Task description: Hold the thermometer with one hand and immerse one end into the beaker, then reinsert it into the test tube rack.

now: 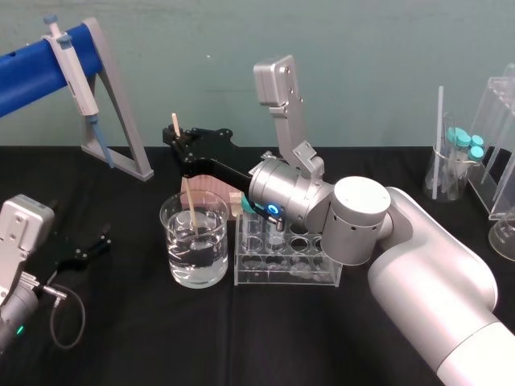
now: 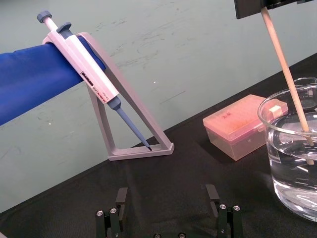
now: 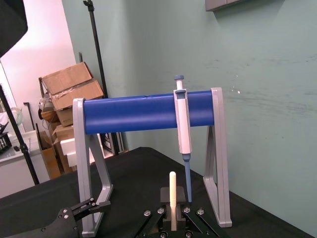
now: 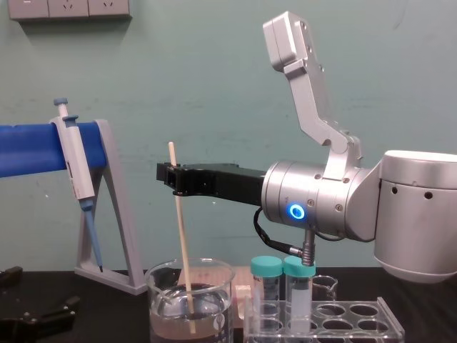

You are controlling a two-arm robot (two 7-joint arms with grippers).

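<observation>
Beaker [image 4: 158, 307] rim clear of thermometer [image 4: 181, 243] gripped by R hand [image 4: 173, 180].

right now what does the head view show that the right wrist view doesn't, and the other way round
Head view, not right wrist: the beaker with the lower end of the thermometer in its liquid, and the test tube rack beside it. Right wrist, not head: cardboard boxes and a black pole beyond the table. Both: the right gripper shut on the thermometer near its top, and the pipette hanging on the blue-bar stand. The left gripper sits open at the table's left.
</observation>
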